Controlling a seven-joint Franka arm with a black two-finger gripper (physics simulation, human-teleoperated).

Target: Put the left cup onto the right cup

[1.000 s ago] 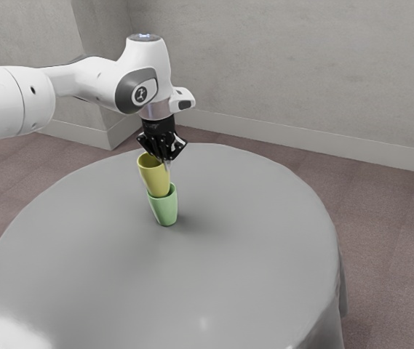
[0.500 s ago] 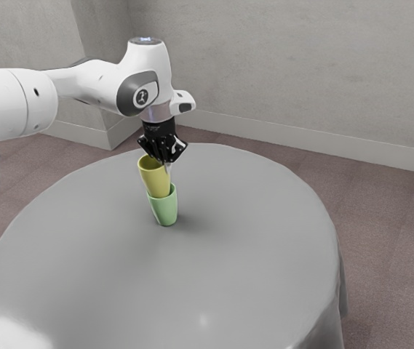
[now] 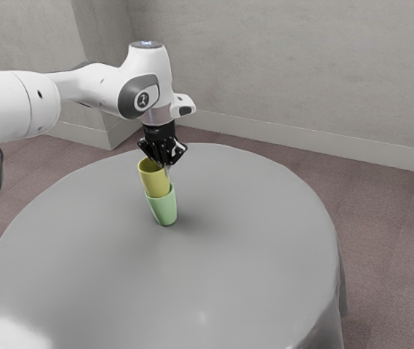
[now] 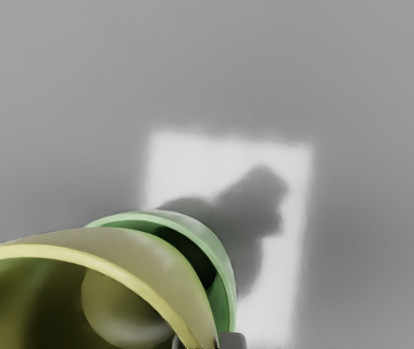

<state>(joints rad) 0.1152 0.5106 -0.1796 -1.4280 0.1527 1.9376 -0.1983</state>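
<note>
Yellow cup sits nested in green cup, directly under gripper, w/ its rim right at the hand's tip. It's tilted, mouth leaning away from the green cup's axis. The hand is still clamped on the rim. Green cup stands below that, on round grey table. Wrist cam: yellow cup close under the hand, green rim just beyond it.

The yellow cup is plain, with a paler rim. The green cup is a plain light green. The counter is unpatterned glossy grey. The arm is white with grey joint caps. The floor is mottled brownish mauve.
</note>
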